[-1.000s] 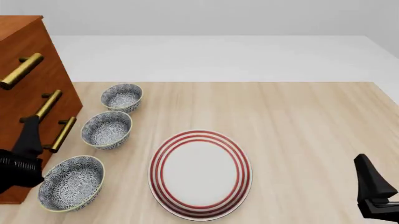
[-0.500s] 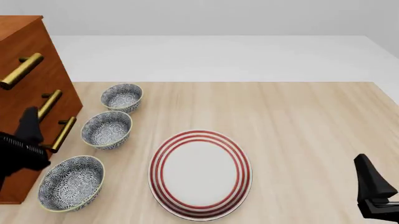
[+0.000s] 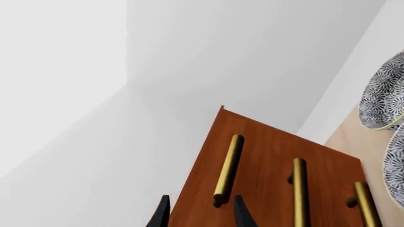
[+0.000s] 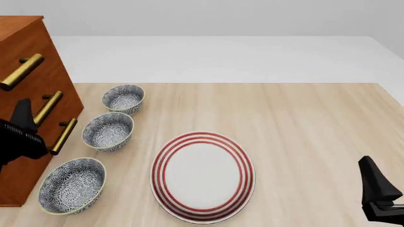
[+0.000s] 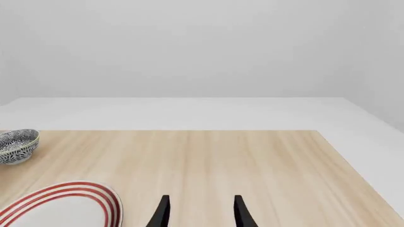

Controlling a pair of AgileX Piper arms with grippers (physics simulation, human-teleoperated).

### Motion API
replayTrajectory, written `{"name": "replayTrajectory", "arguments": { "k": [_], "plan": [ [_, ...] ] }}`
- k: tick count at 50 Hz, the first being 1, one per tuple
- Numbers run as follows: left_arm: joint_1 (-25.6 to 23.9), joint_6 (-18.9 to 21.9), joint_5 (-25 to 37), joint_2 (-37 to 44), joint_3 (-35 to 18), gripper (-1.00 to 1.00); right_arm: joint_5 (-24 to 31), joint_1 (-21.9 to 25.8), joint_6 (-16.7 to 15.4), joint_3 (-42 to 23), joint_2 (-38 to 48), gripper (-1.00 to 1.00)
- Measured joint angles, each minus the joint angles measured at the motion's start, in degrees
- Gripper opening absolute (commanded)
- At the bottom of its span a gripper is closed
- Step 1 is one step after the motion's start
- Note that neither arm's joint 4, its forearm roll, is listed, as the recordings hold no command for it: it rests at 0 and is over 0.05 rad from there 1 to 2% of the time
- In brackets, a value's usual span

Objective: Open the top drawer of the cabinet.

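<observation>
The cabinet (image 4: 18,187) stands at the table's left edge, all drawers closed. The top drawer (image 4: 35,42) carries the uppermost brass handle (image 4: 22,72). My left gripper (image 4: 24,111) is in front of the cabinet, at about the middle handle's height (image 4: 49,105), below the top handle. In the left wrist view its open fingers (image 3: 162,213) frame the near end of the top handle (image 3: 227,168) on the top drawer (image 3: 203,182), without touching it. My right gripper (image 4: 377,187) rests open and empty at the front right; it also shows in the right wrist view (image 5: 200,213).
Three patterned bowls (image 4: 109,131) stand in a row beside the cabinet, the nearest bowl (image 4: 73,185) just below my left arm. A red-rimmed plate (image 4: 202,176) lies mid-table. The lowest handle (image 4: 63,135) sticks out next to my left gripper.
My left gripper has risen along the cabinet front, from the lowest handle's height towards the top handle. The right arm has not moved.
</observation>
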Motion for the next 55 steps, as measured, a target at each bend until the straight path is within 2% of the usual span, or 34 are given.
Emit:
{"name": "replayTrajectory", "arguments": {
  "k": [25, 55],
  "plan": [
    [-0.04, 2.21, -0.83, 5.29, -2.76, 1.00, 0.00, 0.00, 0.00, 0.00, 0.00, 1.00],
    [1.22, 1.53, -1.84, 11.73, -5.08, 1.00, 0.00, 0.00, 0.00, 0.00, 0.00, 1.00]
  ]
}}
